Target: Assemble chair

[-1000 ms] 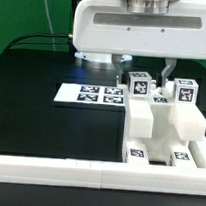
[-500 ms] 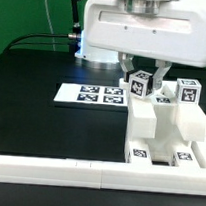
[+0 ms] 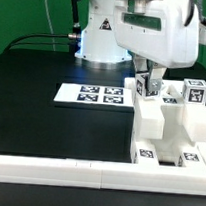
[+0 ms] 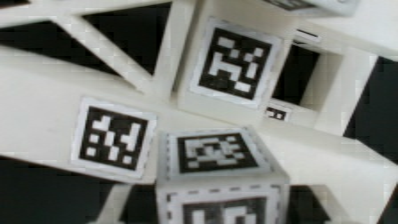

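Black tabletop (image 3: 43, 71) under even light, green backdrop (image 3: 28, 10) at the far side, marker board (image 3: 90, 93) lying flat mid-table, long white border rail (image 3: 56, 170) along the near edge, dark cables (image 3: 41, 36) trailing far left.

marker board (image 3: 91, 93) on black table (image 3: 40, 111)

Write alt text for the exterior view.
A white robot arm's gripper reaches down onto a partly built white chair bearing black-and-white tags, on a black table. A flat marker board lies to the exterior view's left of it.
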Robot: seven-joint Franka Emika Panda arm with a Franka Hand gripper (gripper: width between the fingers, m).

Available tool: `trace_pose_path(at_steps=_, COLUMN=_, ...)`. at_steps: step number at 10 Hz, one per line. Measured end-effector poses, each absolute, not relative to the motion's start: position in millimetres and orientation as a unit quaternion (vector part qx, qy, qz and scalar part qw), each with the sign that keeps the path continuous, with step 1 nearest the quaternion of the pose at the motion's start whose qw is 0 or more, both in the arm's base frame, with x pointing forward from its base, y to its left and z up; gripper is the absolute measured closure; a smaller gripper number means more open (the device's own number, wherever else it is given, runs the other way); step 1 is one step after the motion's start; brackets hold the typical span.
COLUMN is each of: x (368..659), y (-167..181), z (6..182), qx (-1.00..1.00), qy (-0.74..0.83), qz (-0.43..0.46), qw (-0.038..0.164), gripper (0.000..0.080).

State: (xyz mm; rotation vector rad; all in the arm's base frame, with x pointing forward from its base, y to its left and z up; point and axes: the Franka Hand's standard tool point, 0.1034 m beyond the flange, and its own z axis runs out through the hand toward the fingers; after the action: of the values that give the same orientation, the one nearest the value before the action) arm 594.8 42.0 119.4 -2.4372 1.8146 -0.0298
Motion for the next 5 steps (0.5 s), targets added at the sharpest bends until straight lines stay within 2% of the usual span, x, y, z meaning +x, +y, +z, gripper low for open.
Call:
trace_pose_path(at_steps=1, x=594.7, y=41.9, z=119.1, qx=-0.820, qy=0.570, qz=-0.012, qw=0.049, gripper=0.0444)
trace_pose_path(at_steps=2, x=594.9, y=42.8, z=119.7, qx=-0.846, qy=0.530, qz=-0.013, qw=0.048, gripper=0.0277)
trace_pose_path(at_steps=3, x=594.5, y=43.5, z=120.3, qx=-0.894, qy=0.445, qz=-0.012, qw=0.045, gripper=0.0277)
trace_pose_path(at_steps=4, x=592.9, y=44.0, z=119.6, qx=-0.929, qy=0.367, qz=-0.010, qw=0.043, gripper=0.0174)
trace_pose_path(at_steps=5, x=592.3, y=45.2, z=119.0, qx=-0.943, qy=0.331, qz=-0.011, qw=0.043, gripper=0.0174)
